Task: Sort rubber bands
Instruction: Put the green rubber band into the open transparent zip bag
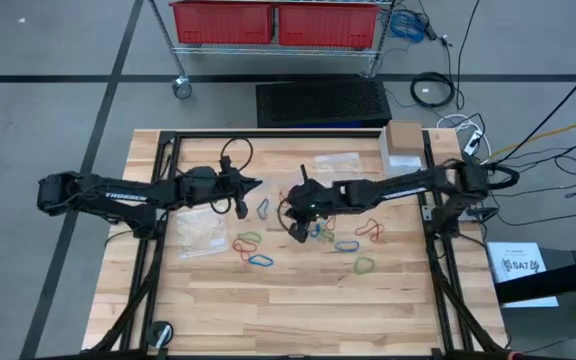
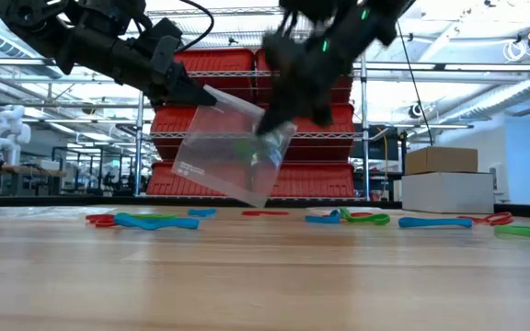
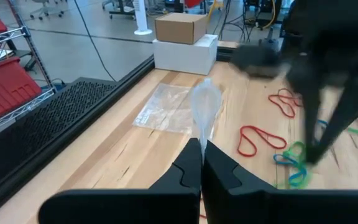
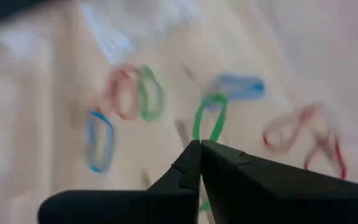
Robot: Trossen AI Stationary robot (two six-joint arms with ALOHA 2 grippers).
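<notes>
Red, blue and green rubber bands (image 1: 259, 261) lie flat and scattered on the middle of the wooden table (image 1: 298, 310). My left gripper (image 3: 201, 144) is above the table left of centre, shut on a small clear plastic bag (image 2: 228, 152) that hangs in the air. My right gripper (image 4: 199, 144) is close by at the bag's near right side, shut on a green rubber band (image 4: 207, 121). In the low view something green (image 2: 247, 152) shows through the bag's wall. My left gripper pinches the clear bag by its upper edge (image 3: 202, 118) between both shut fingers, coming level from the table's left. The bag is lifted clear of the table and hangs tilted below the fingers (image 2: 196, 95). My right gripper pinches one end of a green rubber band (image 4: 205, 134) between its shut fingertips, pointing down from above. The loop hangs beyond the fingertips, clear of the table. In the low view the fingers are at the bag's upper right corner (image 2: 274, 133); whether they touch the bag, I cannot tell.
A second clear bag (image 1: 203, 232) lies flat on the table's left part and a third (image 1: 333, 163) near the far edge. A cardboard box on a white box (image 1: 405, 140) sits at the far right corner. The near half of the table holds only a few bands (image 1: 365, 265).
</notes>
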